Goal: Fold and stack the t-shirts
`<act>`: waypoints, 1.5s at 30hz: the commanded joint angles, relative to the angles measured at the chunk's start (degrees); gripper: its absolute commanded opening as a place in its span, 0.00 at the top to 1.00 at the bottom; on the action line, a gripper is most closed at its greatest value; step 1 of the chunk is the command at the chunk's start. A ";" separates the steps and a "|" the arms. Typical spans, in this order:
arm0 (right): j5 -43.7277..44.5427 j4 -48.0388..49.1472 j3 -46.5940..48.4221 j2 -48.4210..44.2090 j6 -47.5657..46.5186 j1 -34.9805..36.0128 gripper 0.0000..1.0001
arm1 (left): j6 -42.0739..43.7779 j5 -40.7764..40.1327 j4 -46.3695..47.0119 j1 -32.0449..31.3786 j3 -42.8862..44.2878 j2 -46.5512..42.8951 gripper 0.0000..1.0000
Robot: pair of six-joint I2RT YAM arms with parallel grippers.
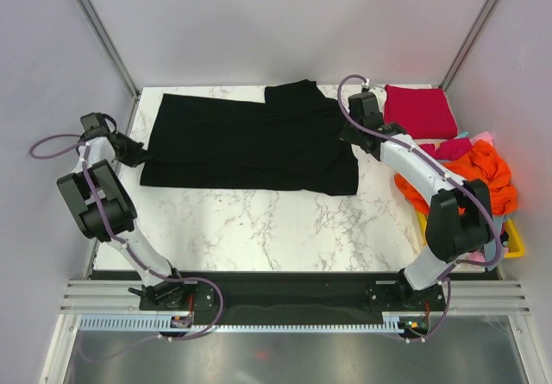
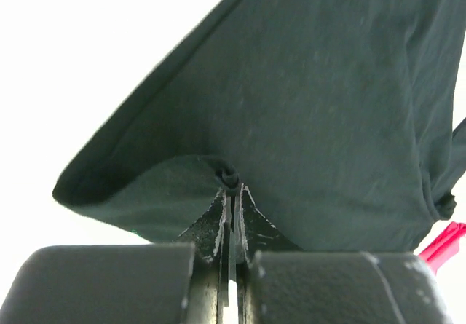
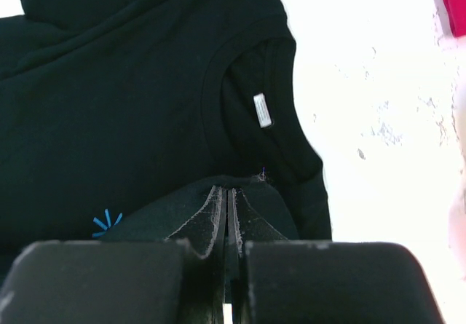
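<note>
A large black t-shirt (image 1: 250,142) lies spread across the back of the table. My left gripper (image 1: 141,154) is shut on its left edge; in the left wrist view the fingertips (image 2: 231,183) pinch a fold of the black cloth (image 2: 328,105), which is lifted and drapes away from them. My right gripper (image 1: 352,138) is shut on the shirt's right end, and the right wrist view shows its tips (image 3: 229,191) pinching black cloth just below the collar (image 3: 240,62) and its white label (image 3: 262,110). A folded crimson red t-shirt (image 1: 420,110) lies at the back right.
A yellow basket (image 1: 515,246) stands at the table's right edge with an orange t-shirt (image 1: 483,173) heaped in it and pink cloth (image 1: 485,135) behind. White walls and frame posts close in the left, back and right sides.
</note>
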 commanded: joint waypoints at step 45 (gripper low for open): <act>-27.32 19.65 -30.01 -3.50 6.09 -9.57 0.23 | -2.13 -8.40 8.79 -3.75 -17.29 -6.90 0.39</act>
